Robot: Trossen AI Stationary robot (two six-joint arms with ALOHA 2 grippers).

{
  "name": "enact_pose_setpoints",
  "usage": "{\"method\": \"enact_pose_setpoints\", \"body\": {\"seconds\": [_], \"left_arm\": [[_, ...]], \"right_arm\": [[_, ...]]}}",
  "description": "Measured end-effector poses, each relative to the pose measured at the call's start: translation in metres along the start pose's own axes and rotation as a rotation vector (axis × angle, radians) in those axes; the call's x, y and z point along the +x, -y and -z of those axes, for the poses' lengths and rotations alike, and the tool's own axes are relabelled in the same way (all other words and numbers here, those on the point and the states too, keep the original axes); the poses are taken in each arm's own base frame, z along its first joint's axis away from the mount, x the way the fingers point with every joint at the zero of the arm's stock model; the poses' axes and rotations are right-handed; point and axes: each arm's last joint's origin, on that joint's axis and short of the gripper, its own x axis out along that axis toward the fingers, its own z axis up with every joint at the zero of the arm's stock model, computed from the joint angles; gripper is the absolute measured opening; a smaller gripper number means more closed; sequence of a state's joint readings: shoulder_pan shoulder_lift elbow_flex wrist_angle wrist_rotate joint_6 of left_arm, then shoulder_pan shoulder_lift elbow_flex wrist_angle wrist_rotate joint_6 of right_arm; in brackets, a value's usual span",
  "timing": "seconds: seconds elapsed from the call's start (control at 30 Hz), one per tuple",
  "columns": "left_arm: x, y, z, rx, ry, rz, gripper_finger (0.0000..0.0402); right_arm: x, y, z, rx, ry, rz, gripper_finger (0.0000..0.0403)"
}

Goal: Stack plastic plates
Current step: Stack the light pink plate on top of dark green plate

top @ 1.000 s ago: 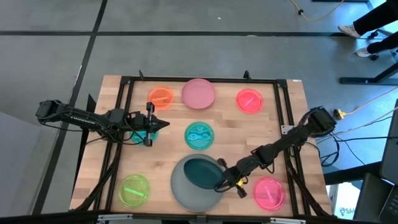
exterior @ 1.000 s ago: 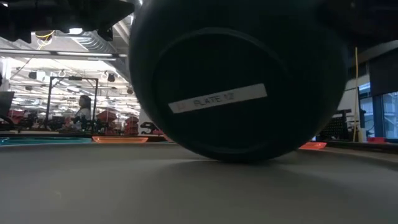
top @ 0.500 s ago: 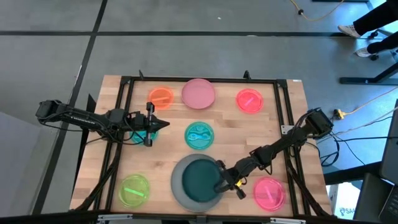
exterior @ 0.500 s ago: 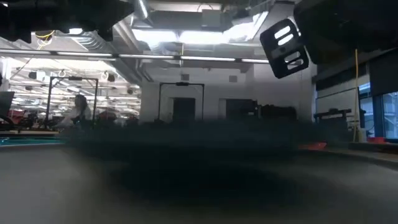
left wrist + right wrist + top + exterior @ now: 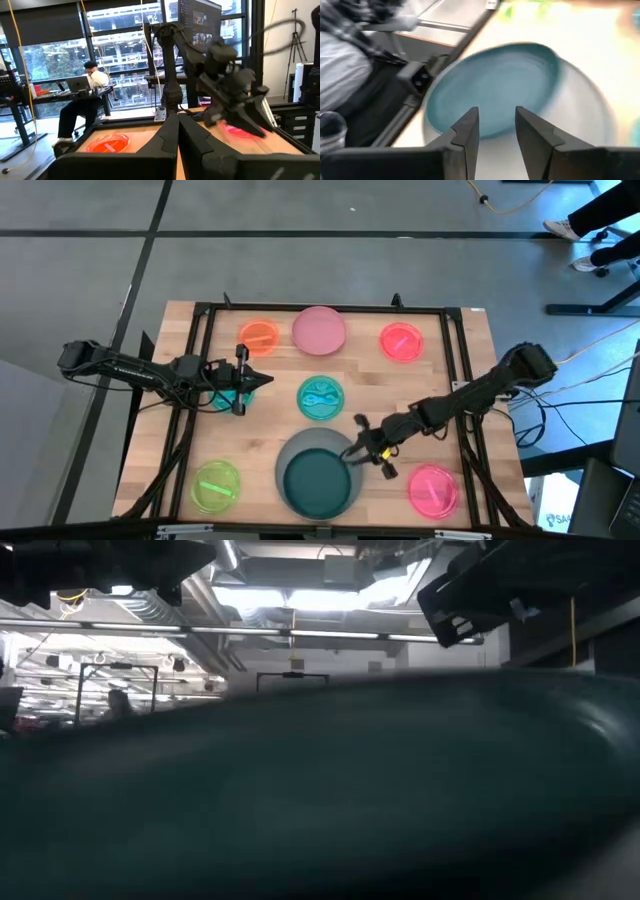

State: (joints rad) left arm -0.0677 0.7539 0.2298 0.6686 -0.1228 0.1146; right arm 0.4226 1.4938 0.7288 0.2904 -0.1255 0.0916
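Released since a second ago, the medium dark teal round plastic plate point(image 5: 319, 481) is still tilted, settling onto the large grey round plastic plate point(image 5: 287, 459) at the table's near edge. Just beside their rim, the right gripper point(image 5: 364, 448) has pulled back, fingers apart and empty. By the small translucent orange plate point(image 5: 259, 336), the left gripper point(image 5: 262, 380) waits with fingers together.

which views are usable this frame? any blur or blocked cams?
High view: sharp, evenly lit, the dark teal plate sits on the grey plate. Low view: mostly blocked by the out-of-focus teal plate, the ceiling, part of the lab and a gripper show above it. Right wrist view: motion-blurred, table washed out bright beyond the right gripper. Left wrist view: backlit by windows, the right arm smeared.
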Motion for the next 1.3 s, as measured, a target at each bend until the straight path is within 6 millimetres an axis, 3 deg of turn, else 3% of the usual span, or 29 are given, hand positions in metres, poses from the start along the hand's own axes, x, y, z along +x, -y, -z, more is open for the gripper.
{"method": "enact_pose_setpoints", "body": {"seconds": [0.17,0.37,0.7,0.83,1.1,1.3], "left_arm": [[0.006,0.0,0.008,0.006,-0.037,-0.037,0.0],[0.022,-0.007,0.02,0.015,-0.106,-0.115,0.0],[0.08,-0.025,0.044,0.038,-0.485,-0.248,0.0],[0.098,-0.038,0.057,0.078,-0.647,-0.328,0.0],[0.123,-0.063,0.079,0.116,-0.745,-0.38,0.0001],[0.124,-0.082,0.092,0.104,-0.784,-0.345,0.0052]], "right_arm": [[-0.023,0.006,-0.006,-0.045,-0.045,0.16,0.0118],[-0.031,0.012,-0.001,-0.132,-0.11,0.342,0.0118],[-0.046,0.06,0.019,-0.091,-0.154,0.433,0.0117],[-0.054,0.083,0.031,-0.069,-0.07,0.423,0.0117],[-0.074,0.115,0.047,-0.048,0.077,0.523,0.0117],[-0.08,0.124,0.046,-0.012,0.107,0.563,0.0117]]}}
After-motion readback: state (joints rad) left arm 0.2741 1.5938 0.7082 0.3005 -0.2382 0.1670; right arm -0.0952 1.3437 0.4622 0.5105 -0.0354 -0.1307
